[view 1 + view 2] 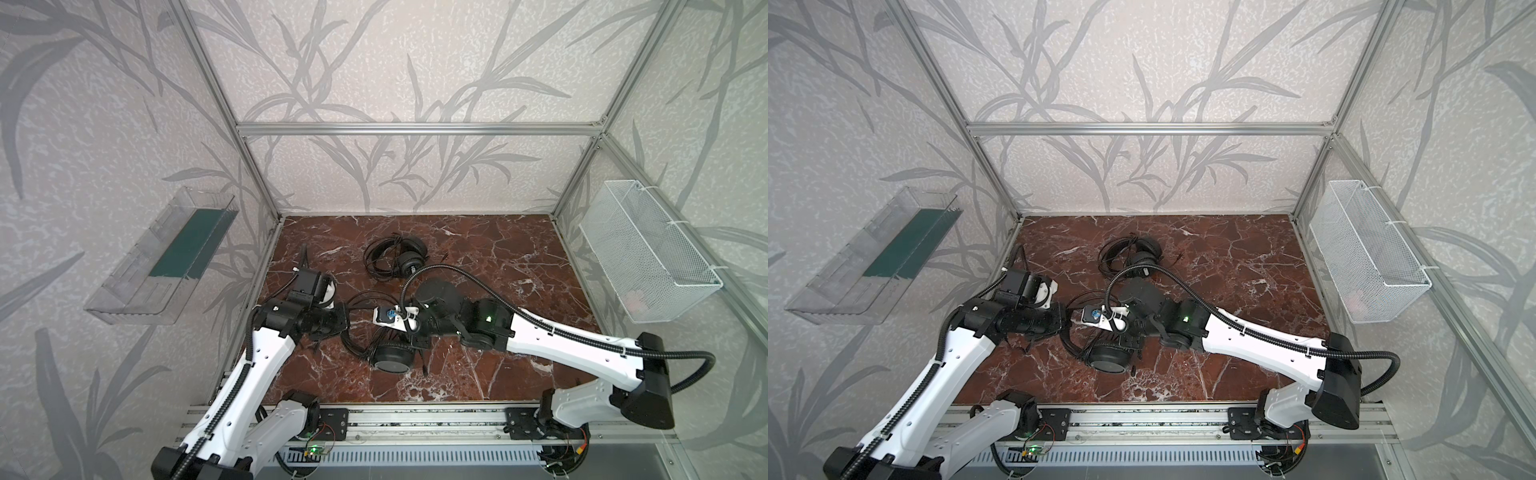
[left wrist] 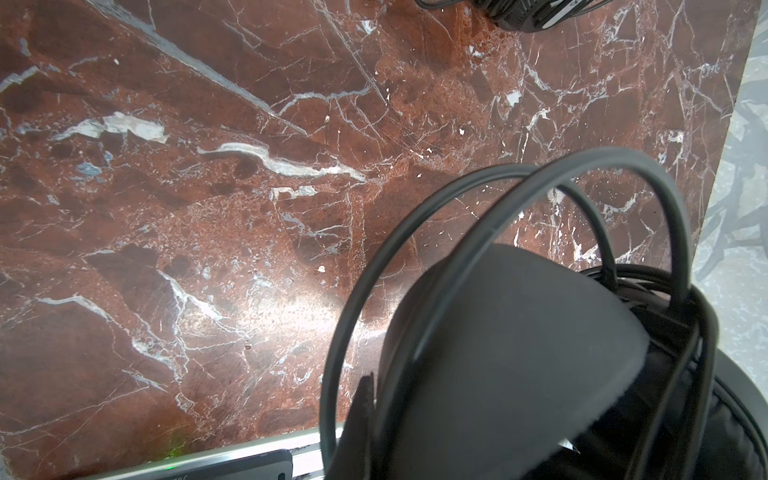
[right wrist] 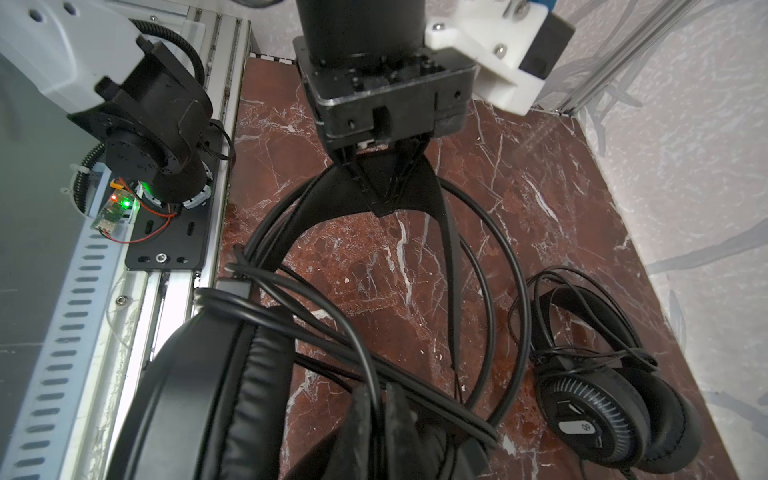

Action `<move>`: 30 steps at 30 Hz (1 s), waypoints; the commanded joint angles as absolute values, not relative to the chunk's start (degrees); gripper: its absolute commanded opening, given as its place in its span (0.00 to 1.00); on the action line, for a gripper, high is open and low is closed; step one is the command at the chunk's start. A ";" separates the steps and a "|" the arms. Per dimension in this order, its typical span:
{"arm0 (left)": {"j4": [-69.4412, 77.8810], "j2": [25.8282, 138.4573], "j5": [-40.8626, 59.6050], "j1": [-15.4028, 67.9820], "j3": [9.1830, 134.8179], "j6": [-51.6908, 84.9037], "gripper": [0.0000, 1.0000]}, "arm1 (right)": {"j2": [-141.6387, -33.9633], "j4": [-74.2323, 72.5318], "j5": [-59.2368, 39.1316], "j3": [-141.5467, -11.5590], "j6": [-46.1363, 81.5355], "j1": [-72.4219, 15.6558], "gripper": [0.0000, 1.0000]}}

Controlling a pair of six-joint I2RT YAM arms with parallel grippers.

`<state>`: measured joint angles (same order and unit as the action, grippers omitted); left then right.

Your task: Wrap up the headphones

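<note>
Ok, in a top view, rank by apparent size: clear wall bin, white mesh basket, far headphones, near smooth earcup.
Clear wall bin and white mesh basket: look alike, unranked, both nearer the camera.
Then far headphones.
Then near smooth earcup.

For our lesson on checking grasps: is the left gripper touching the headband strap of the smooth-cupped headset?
Touching. The right wrist view shows the left gripper pinching the headband strap of the smooth-cupped headset between its shut fingers.

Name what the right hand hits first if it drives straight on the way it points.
Probably the left hand, shut on the headband straight ahead of it; depth is unclear, so the headband itself may come first.
</note>
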<state>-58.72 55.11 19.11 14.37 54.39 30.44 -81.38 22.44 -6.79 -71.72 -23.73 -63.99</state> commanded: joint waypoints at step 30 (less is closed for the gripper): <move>-58.17 54.83 21.27 15.82 56.95 29.90 0.00 | -84.87 22.41 -6.77 -75.35 -20.17 -55.11 0.37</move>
